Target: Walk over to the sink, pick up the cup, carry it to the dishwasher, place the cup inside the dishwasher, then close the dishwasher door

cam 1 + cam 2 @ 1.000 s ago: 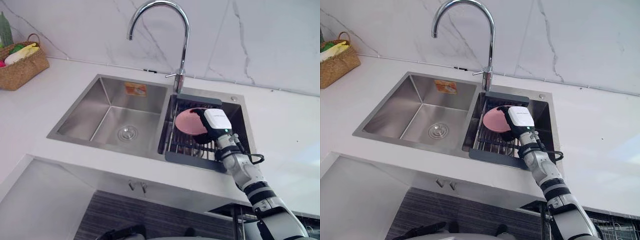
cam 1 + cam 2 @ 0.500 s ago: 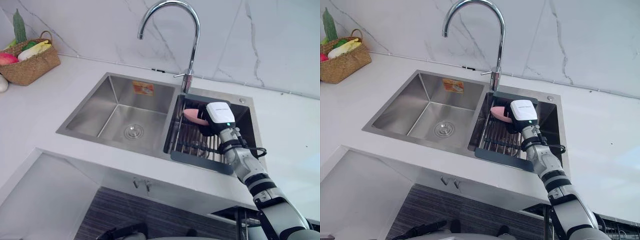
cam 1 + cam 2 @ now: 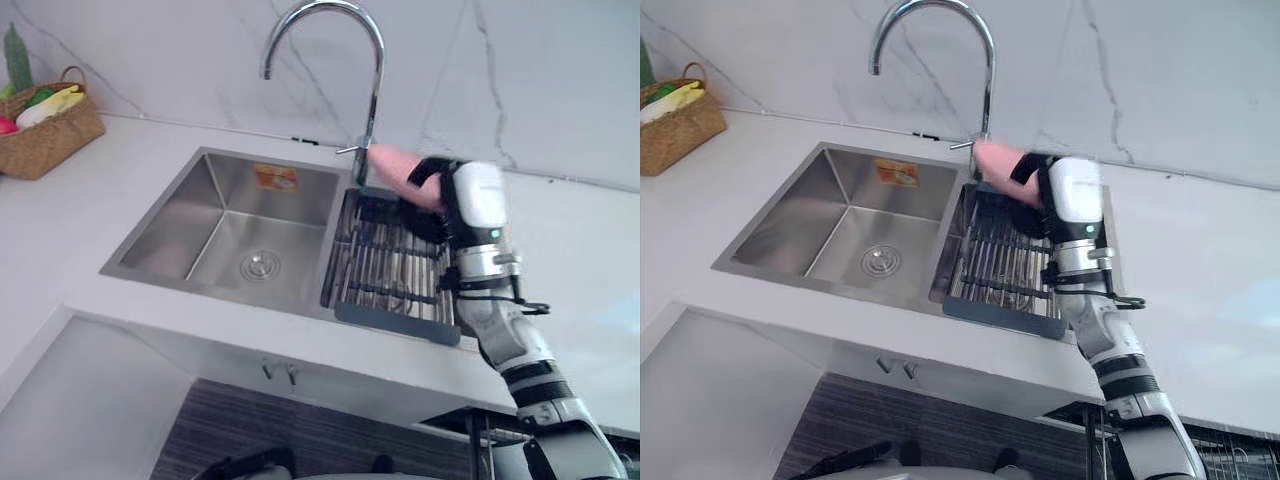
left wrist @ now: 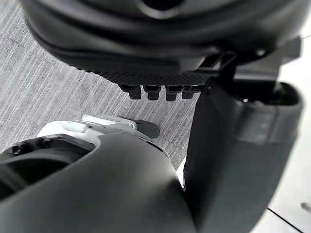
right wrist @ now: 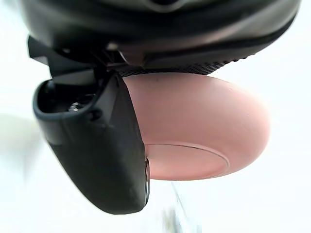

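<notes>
My right hand (image 3: 472, 200) is shut on the pink cup (image 3: 398, 170) and holds it on its side in the air, above the back of the dish rack (image 3: 385, 268) and close to the faucet's stem. From the right wrist view the cup (image 5: 194, 126) shows its rounded wall and base, with the thumb (image 5: 97, 145) curled over one side. The rack sits in the right basin of the steel sink (image 3: 200, 240). My left hand (image 4: 146, 43) hangs over grey floor with relaxed fingers, holding nothing.
A tall curved faucet (image 3: 375, 60) rises just behind the cup. White counter surrounds the sink, and a wicker basket (image 3: 45, 125) of produce stands at the far left. A marble wall backs the counter.
My right hand has lifted the cup up out of the dish rack to beside the faucet stem. The camera has also shifted a little.
</notes>
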{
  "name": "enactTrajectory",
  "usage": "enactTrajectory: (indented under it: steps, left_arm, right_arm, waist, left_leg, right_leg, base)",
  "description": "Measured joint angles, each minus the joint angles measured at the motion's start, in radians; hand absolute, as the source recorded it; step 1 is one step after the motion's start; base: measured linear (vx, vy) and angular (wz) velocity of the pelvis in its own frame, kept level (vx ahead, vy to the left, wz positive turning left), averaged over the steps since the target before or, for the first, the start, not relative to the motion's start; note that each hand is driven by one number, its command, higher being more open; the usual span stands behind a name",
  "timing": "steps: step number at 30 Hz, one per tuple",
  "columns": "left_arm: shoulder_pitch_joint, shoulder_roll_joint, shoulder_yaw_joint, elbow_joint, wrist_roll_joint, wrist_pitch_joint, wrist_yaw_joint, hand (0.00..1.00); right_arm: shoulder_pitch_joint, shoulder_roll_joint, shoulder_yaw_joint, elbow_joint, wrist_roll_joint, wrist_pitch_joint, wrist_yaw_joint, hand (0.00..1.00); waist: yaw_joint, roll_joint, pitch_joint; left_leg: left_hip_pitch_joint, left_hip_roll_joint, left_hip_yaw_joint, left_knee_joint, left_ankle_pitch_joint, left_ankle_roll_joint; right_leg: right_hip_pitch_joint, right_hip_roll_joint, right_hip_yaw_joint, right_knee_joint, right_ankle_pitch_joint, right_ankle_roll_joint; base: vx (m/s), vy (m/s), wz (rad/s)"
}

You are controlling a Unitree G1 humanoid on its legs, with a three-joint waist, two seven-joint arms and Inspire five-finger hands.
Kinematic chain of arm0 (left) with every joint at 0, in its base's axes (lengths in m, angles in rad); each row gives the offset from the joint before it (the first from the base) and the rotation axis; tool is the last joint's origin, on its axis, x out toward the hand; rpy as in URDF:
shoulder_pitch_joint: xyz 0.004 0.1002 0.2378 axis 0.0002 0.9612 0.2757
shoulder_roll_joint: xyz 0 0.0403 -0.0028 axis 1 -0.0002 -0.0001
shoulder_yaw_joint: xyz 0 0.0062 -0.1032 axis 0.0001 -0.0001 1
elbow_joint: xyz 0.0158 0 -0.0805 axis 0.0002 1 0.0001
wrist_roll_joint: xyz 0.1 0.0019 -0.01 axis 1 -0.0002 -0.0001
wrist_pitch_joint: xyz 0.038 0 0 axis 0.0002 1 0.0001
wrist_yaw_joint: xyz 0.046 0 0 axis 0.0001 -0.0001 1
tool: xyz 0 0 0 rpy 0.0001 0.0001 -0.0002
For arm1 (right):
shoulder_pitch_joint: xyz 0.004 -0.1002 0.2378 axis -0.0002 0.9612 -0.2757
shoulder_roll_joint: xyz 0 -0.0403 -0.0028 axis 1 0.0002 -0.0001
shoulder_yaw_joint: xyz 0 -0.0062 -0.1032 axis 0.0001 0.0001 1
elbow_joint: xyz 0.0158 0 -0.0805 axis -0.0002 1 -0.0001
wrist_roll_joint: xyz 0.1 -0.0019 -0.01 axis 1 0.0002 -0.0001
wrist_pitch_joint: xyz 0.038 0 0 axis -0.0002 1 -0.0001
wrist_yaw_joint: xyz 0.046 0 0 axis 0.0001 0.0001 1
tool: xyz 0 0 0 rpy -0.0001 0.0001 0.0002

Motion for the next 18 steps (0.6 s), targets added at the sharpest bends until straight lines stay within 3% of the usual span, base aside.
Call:
enactTrajectory:
  steps: [3,6,12,16,17,18]
  left_arm:
    - [0.0,-0.002,0.002,0.009,0.013,-0.013,0.005,1.0]
    - [0.0,0.001,0.002,0.034,0.031,-0.017,0.009,1.0]
    - [-0.011,0.003,-0.005,0.048,0.147,-0.013,0.01,1.0]
    - [-0.013,0.008,-0.004,0.067,0.1,0.014,0.015,1.0]
    - [-0.018,0.008,-0.003,0.076,0.065,0.026,0.023,1.0]
    - [-0.016,0.01,-0.002,0.084,0.045,0.036,0.028,1.0]
  right_arm:
    - [0.062,0.0,-0.154,-0.151,0.024,0.0,-0.063,0.0]
    - [0.155,0.0,-0.295,-0.269,0.029,0.002,-0.148,0.0]
    - [0.314,0.038,-0.518,-0.261,0.083,0.043,-0.221,0.0]
    - [0.398,0.108,-0.578,-0.253,0.106,0.03,-0.254,0.0]
    - [0.418,0.141,-0.601,-0.244,0.101,0.008,-0.273,0.0]
    - [0.428,0.167,-0.616,-0.232,0.099,-0.006,-0.295,0.0]
  waist:
    - [-0.006,0.0,0.0]
    - [-0.045,0.0,-0.001]
    - [-0.106,-0.002,-0.002]
    - [-0.134,-0.008,0.001]
    - [-0.134,0.007,-0.007]
    - [-0.14,0.011,-0.006]
  left_leg:
    - [0.014,0.005,0.046,0.0,-0.016,0.011]
    - [0.032,0.005,0.088,0.0,-0.026,0.011]
    - [0.065,0.001,0.218,0.0,-0.061,0.019]
    - [0.079,0.009,0.325,-0.004,-0.095,0.041]
    - [0.073,0.031,0.363,-0.004,-0.095,0.05]
    - [0.07,0.056,0.385,-0.001,-0.089,0.059]
  right_leg:
    - [-0.012,0.007,0.045,0.0,0.005,-0.005]
    - [-0.018,0.01,0.084,0.001,0.01,-0.005]
    - [-0.096,0.013,0.218,0.068,0.016,-0.003]
    - [-0.155,0.045,0.239,0.086,0.072,-0.01]
    - [-0.178,0.067,0.217,0.079,0.118,-0.012]
    - [-0.203,0.068,0.155,0.143,0.079,-0.062]
  base:
    - [-0.01,0.012,-0.41]
    - [0.01,0.007,-0.43]
    - [-0.02,0.031,-0.69]
    - [-0.07,0.016,-0.88]
    - [-0.11,-0.008,-0.9]
    - [-0.08,-0.004,-0.7]
